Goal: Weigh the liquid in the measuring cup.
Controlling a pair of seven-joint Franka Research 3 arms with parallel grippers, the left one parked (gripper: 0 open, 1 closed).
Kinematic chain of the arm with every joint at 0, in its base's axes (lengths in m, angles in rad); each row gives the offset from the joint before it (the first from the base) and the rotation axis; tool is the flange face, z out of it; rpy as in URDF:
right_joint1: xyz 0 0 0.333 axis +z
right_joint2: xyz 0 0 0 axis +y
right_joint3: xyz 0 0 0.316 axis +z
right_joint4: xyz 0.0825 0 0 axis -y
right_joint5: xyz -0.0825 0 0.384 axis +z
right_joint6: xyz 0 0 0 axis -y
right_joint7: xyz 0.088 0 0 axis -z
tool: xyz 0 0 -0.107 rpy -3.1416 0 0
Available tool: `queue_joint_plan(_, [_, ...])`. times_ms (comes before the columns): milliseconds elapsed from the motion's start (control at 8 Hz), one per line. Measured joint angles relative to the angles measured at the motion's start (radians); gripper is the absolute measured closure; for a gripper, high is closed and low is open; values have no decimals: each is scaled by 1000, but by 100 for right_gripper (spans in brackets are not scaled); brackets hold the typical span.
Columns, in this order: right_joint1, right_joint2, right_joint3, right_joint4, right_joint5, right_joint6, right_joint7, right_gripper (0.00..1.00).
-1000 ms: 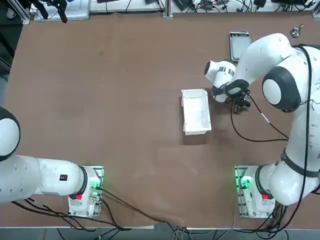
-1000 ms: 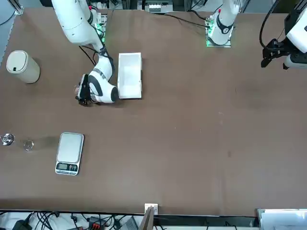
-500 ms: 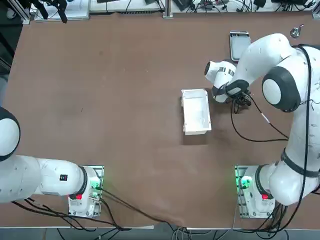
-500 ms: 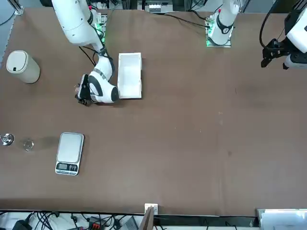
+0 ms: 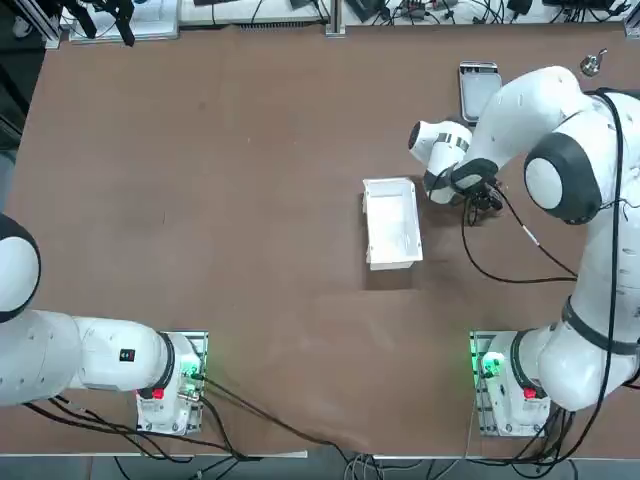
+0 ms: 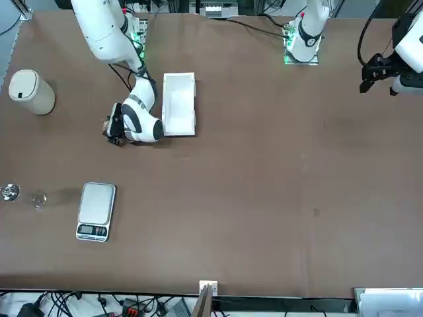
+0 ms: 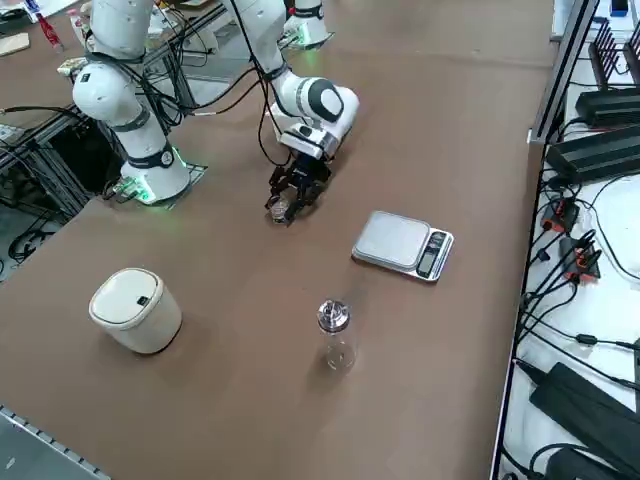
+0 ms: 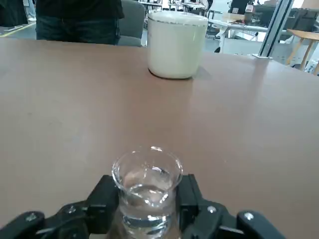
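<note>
The measuring cup is a tiny clear glass with a little liquid in it. It stands upright on the brown table between my right gripper's black fingers, which press on both of its sides. My right gripper is low at the table, just right of the white box, and is shut on the cup. From the side, the cup glints at the gripper. The silver scale lies farther out on the table, apart from the gripper.
A white lidded canister stands beyond the gripper. A small clear bottle with a shiny metal lid sits beside the scale. Cables run along the table edges. A person in dark clothes stands past the table.
My right gripper's fingers have closed in on the measuring cup. The arm and the cup have stayed in place.
</note>
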Motion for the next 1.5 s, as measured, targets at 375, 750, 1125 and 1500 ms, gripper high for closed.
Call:
queue_joint_plan(375, [0,-12,-11,63,-5,-60,-30,37])
queue_joint_plan(750, [-1,-26,-56,169,-49,-109,-145,37])
queue_joint_plan(1125, [-7,-32,-67,288,-105,-118,-271,37])
queue_joint_plan(1500, [-37,-26,-67,403,-175,-107,-392,37])
